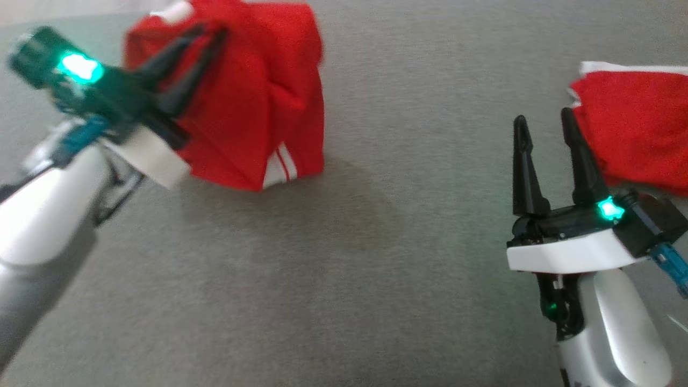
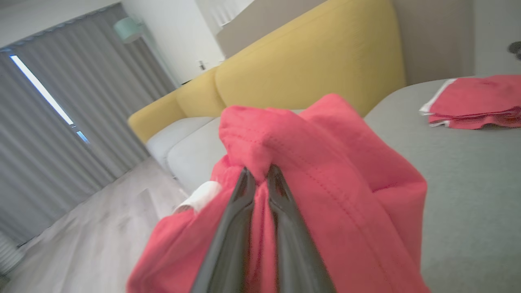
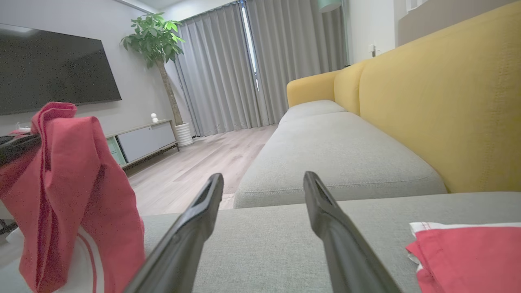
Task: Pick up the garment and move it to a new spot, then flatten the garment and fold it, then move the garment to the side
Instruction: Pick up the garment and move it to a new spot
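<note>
The grey sofa seat point(image 1: 344, 269) carries everything. Over its left part hangs the bunched red garment point(image 1: 258, 97), and a folded red pile point(image 1: 639, 145) lies at its right edge. The left tool point(image 1: 212, 32) is clamped on the garment's upper fold. The right tool point(image 1: 543, 119) is spread apart and empty above the seat's right part.

Red cloth, grey and yellow sofa
The garment point(image 1: 252, 97) is red with two white stripes; the folded pile point(image 1: 639, 140) is red with a white edge; the sofa point(image 3: 447, 101) has a yellow back and grey cushions.
</note>
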Controlling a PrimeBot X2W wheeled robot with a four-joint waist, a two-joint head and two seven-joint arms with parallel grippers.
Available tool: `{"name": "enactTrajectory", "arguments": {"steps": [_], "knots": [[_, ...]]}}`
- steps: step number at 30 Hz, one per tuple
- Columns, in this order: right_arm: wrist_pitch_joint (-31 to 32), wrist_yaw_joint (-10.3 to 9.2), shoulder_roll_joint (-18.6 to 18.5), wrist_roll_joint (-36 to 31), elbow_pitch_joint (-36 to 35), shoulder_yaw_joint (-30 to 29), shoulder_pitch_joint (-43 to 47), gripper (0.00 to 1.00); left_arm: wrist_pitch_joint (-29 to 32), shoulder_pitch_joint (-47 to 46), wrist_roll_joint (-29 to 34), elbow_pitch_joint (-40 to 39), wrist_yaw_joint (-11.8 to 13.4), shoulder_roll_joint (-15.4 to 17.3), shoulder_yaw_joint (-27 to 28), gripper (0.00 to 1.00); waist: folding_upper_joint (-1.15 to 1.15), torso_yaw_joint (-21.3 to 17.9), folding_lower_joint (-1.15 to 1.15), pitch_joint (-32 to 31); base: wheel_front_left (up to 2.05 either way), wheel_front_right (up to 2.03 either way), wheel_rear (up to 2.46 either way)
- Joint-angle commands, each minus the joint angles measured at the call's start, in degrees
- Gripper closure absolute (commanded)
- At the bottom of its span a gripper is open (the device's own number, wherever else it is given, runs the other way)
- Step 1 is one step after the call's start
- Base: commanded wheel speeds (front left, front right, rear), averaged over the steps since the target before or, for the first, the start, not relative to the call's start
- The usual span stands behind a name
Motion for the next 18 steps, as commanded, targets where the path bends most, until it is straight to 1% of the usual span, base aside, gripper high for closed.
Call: {"name": "enactTrajectory", "arguments": {"steps": [1,5,6,7,9,10,11,12,15,18], "knots": [[-0.64,-0.04,-0.03,0.69,-1.68,1.97,-0.91,0.00,1.79,-2.92,-0.64,-2.72,-0.03,0.66,1.73,1.00,0.00,-3.21,0.01,0.11,0.00,0.00,0.00],[-0.74,-0.04,-0.03,1.91,-2.06,3.66,-2.13,0.00,4.84,-4.03,-0.85,-3.50,0.18,-2.66,0.05,1.00,0.00,-7.37,0.01,1.67,0.00,0.00,0.00],[-0.75,-0.04,-0.03,2.70,-2.54,4.54,-2.92,0.00,5.48,-4.91,-0.81,-2.77,0.32,-4.49,-0.53,1.00,0.00,-9.73,0.01,2.58,0.00,0.00,0.00],[-0.75,-0.04,-0.03,2.70,-2.54,4.54,-2.92,0.00,5.48,-4.91,-0.81,-2.77,0.32,-4.49,-0.53,1.00,0.00,-9.73,0.01,2.58,0.00,0.00,0.00],[-0.76,-0.04,-0.03,3.44,-2.87,5.35,-3.56,0.00,5.46,-5.73,-1.08,-1.31,0.32,-6.54,-0.93,1.00,0.00,-11.95,0.01,3.38,0.00,0.00,0.00],[-0.76,-0.04,-0.03,3.80,-2.95,5.79,-3.80,0.00,5.11,-6.10,-1.19,-0.35,0.35,-7.55,-1.03,0.72,0.00,-13.05,0.01,3.72,0.00,0.00,0.00],[-0.76,-0.04,-0.03,4.03,-3.03,5.93,-3.94,0.00,4.65,-6.46,-1.16,0.75,0.40,-8.65,-1.24,0.35,0.00,-13.79,0.01,3.99,0.00,0.00,0.00],[-0.76,-0.04,-0.03,4.28,-3.09,6.07,-4.06,0.00,4.31,-6.66,-1.25,2.06,0.54,-9.61,-1.35,0.00,0.00,-14.54,0.01,4.19,0.00,0.00,0.00],[-0.77,-0.04,-0.03,4.78,-3.04,5.88,-4.22,0.00,2.96,-6.78,-1.08,5.99,0.82,-11.62,-1.92,0.00,0.00,-15.99,0.01,4.42,0.00,0.00,0.00],[-0.77,-0.04,-0.03,4.83,-2.90,5.29,-4.05,0.00,0.38,-6.08,-1.59,9.06,1.42,-12.74,-1.50,0.00,0.00,-16.08,0.01,4.04,0.00,0.00,0.00]]}}
